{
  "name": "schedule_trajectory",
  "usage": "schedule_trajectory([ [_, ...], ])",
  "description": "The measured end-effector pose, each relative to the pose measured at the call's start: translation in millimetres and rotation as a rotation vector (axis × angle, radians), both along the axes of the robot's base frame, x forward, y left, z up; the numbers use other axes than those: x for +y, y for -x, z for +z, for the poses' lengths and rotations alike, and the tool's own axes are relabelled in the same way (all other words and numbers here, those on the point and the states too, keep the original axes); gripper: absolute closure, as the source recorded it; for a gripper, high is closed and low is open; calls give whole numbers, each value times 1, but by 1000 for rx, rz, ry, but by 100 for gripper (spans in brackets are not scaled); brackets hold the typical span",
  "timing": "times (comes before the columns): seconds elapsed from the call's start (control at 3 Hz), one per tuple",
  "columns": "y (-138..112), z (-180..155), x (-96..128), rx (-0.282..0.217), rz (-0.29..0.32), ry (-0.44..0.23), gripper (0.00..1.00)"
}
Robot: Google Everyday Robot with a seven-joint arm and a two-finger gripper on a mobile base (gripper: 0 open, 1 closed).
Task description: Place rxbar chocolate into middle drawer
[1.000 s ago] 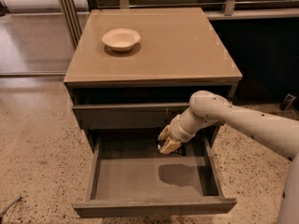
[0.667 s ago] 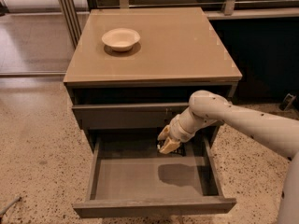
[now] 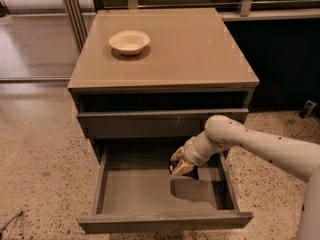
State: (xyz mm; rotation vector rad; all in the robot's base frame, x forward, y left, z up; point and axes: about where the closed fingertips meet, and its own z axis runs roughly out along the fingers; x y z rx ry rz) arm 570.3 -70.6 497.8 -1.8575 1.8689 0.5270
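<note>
Noting the middle drawer [image 3: 165, 220] pulled fully out at the front. Claw [image 3: 182, 168] low inside its rear right part, clenched on the chocolate bar [image 3: 192, 173], only a dark sliver showing, held just above the drawer floor. Behind and above, scratched drawer front [image 3: 150, 125] shut. Farthest, white bowl [image 3: 129, 41] on bench [image 3: 200, 49], left rear.

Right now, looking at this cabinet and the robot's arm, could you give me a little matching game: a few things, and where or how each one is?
Things:
1. white bowl
2. middle drawer
3. gripper
4. upper drawer front

Places or states:
A. pulled out
B. on the cabinet top
C. pushed shut
D. inside the open drawer, near its back

Pairs: 1-B, 2-A, 3-D, 4-C
</note>
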Motion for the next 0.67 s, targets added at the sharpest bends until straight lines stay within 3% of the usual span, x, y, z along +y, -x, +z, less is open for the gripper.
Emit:
schedule_trajectory([
  [0.67,-5,-60,3,-42,-24,-94,100],
])
